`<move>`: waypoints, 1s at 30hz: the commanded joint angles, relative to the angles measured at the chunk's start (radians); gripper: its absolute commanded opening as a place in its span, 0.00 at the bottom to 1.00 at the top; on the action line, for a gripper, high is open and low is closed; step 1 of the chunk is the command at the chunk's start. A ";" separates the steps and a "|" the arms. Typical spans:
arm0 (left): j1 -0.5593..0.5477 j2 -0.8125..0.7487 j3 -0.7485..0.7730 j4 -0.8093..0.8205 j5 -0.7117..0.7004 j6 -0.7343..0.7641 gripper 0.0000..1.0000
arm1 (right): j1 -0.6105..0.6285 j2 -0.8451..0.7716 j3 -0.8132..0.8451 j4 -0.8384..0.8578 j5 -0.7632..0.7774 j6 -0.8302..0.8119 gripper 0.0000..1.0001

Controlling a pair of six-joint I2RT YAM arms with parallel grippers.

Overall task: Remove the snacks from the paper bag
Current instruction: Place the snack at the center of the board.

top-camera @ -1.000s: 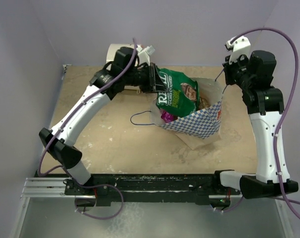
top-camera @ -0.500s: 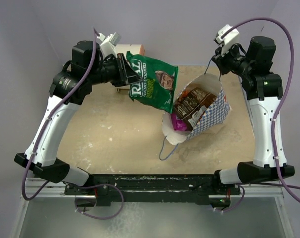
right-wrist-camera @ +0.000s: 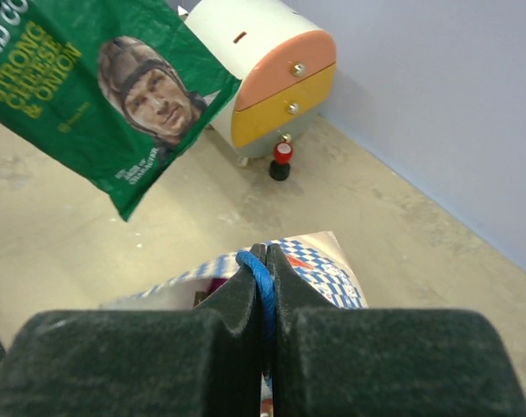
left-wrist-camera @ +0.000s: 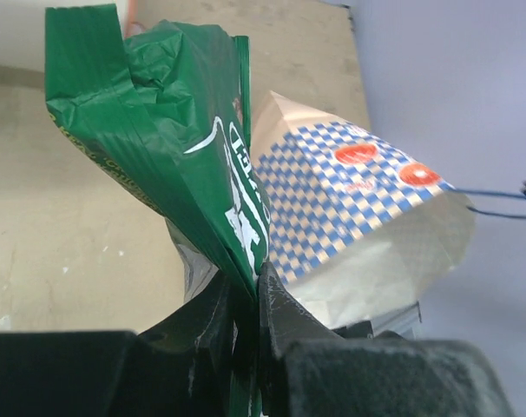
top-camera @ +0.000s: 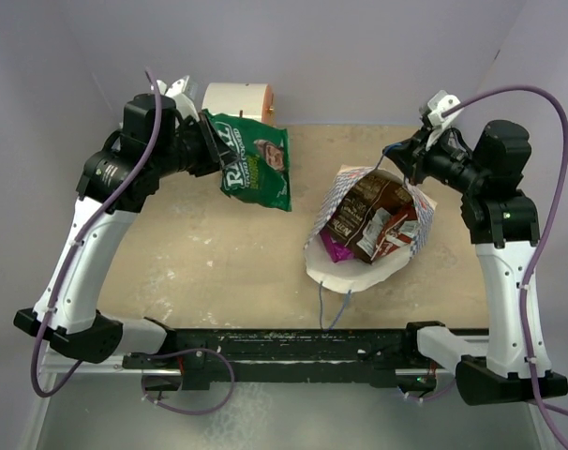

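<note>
Robot lab test cell: plain lilac partition walls box in scuffed beige surface; two arms bolted to black rail at near edge.

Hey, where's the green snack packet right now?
The green snack packet hangs in the left gripper at the table's far left in the top view, near the white drum and left of the paper bag.

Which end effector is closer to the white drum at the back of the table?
Left. The left end effector, holding the green snack packet, is beside the white drum. The right end effector is across the table, pinching the paper bag's blue handle.
</note>
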 commanded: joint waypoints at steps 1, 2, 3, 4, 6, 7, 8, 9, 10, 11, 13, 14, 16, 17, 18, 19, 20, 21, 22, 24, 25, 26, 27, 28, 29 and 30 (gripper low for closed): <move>0.024 -0.058 -0.068 0.046 -0.139 -0.097 0.00 | 0.001 -0.054 -0.009 0.163 -0.040 0.160 0.00; 0.029 -0.070 -0.098 0.058 -0.155 -0.112 0.00 | 0.001 -0.063 -0.020 0.170 -0.028 0.189 0.00; 0.045 -0.078 -0.122 0.067 -0.165 -0.129 0.00 | 0.001 -0.071 -0.034 0.177 -0.023 0.210 0.00; 0.061 -0.089 -0.159 0.077 -0.166 -0.151 0.00 | 0.001 -0.082 -0.046 0.184 -0.010 0.226 0.00; 0.100 -0.098 -0.226 0.106 -0.143 -0.185 0.00 | 0.001 -0.091 -0.061 0.188 0.010 0.256 0.00; 0.124 -0.102 -0.259 0.123 -0.120 -0.198 0.00 | 0.001 -0.092 -0.064 0.185 0.010 0.267 0.00; 0.144 -0.106 -0.293 0.153 -0.096 -0.204 0.00 | 0.001 -0.091 -0.063 0.182 0.008 0.274 0.00; 0.158 -0.116 -0.328 0.178 -0.091 -0.210 0.00 | 0.001 -0.089 -0.062 0.179 0.008 0.274 0.00; 0.167 -0.132 -0.370 0.212 -0.096 -0.221 0.00 | 0.001 -0.087 -0.060 0.175 0.007 0.273 0.00; 0.181 -0.150 -0.414 0.255 -0.103 -0.232 0.00 | 0.001 -0.084 -0.057 0.171 0.007 0.272 0.00; 0.221 -0.184 -0.511 0.324 -0.081 -0.284 0.00 | 0.001 -0.079 -0.052 0.163 0.008 0.272 0.00; 0.253 -0.195 -0.556 0.365 -0.043 -0.295 0.00 | 0.001 -0.075 -0.049 0.159 0.006 0.271 0.00; 0.336 -0.196 -0.638 0.453 0.069 -0.289 0.00 | 0.001 -0.069 -0.046 0.147 0.007 0.271 0.00; 0.369 -0.189 -0.663 0.472 0.118 -0.284 0.00 | 0.001 -0.067 -0.046 0.144 0.003 0.272 0.00; 0.388 -0.184 -0.692 0.505 0.159 -0.272 0.00 | 0.001 -0.067 -0.047 0.143 0.000 0.272 0.00; 0.398 -0.181 -0.721 0.554 0.201 -0.255 0.00 | 0.001 -0.068 -0.049 0.145 -0.005 0.271 0.00; 0.400 -0.179 -0.749 0.597 0.230 -0.233 0.00 | 0.001 -0.069 -0.049 0.147 -0.006 0.270 0.00; 0.400 -0.176 -0.772 0.628 0.254 -0.218 0.00 | 0.001 -0.071 -0.049 0.148 -0.001 0.268 0.00; 0.400 -0.174 -0.796 0.648 0.272 -0.212 0.00 | 0.001 -0.072 -0.048 0.147 0.003 0.267 0.00; 0.400 -0.173 -0.884 0.686 0.299 -0.217 0.00 | 0.001 -0.074 -0.048 0.150 0.001 0.266 0.00; 0.401 -0.173 -0.922 0.690 0.305 -0.225 0.00 | 0.001 -0.074 -0.051 0.154 -0.002 0.268 0.00; 0.404 -0.176 -0.959 0.687 0.308 -0.227 0.00 | 0.001 -0.074 -0.056 0.157 -0.005 0.269 0.00; 0.406 -0.182 -0.986 0.680 0.302 -0.225 0.00 | 0.001 -0.073 -0.058 0.158 -0.006 0.268 0.00; 0.406 -0.189 -1.006 0.661 0.282 -0.214 0.00 | 0.001 -0.074 -0.058 0.155 -0.005 0.268 0.00; 0.407 -0.192 -1.015 0.625 0.245 -0.193 0.00 | 0.001 -0.075 -0.057 0.152 -0.003 0.267 0.00; 0.407 -0.189 -1.017 0.583 0.205 -0.168 0.00 | 0.001 -0.079 -0.061 0.152 -0.002 0.267 0.00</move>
